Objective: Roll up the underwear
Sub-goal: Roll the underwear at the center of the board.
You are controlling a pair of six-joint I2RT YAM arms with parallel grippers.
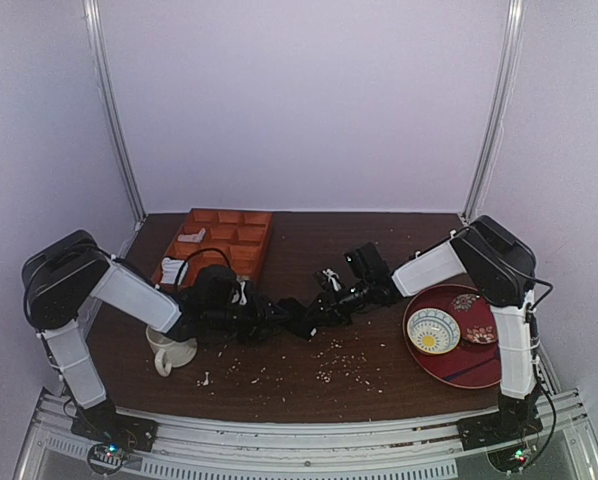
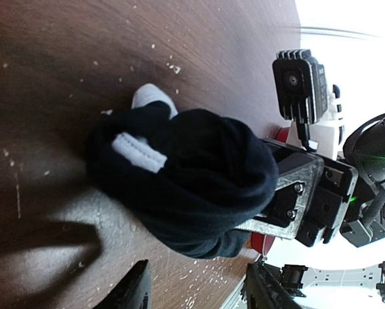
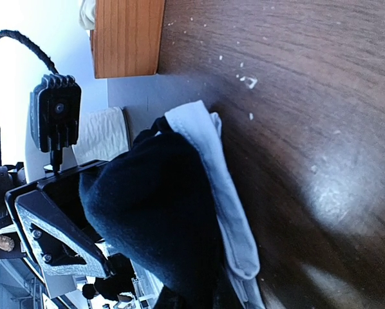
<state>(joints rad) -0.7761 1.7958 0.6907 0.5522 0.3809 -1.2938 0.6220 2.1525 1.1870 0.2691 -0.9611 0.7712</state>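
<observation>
PROGRESS: underwear [image 2: 186, 174] looks already bunched into a fat roll, not yet set down/tidied, my guess mid-roll | POS: mid bench [image 1: 279, 385], betw. both arms | AXIS: roll runs approx. left-right (white edging shows at one end) | left gripper [image 1: 264, 318] jaws wide | right gripper [image 1: 314, 318] jaws pinched on the fabric

On the table [image 1: 309, 385], black underwear [image 1: 301, 315] lies bunched between the left claw [image 1: 264, 312] and right claw [image 1: 331, 300].

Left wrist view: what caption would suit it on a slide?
Bunched black underwear with a white edge on the crumb-strewn wooden table, the other arm's claw pressed against its far side.
</observation>
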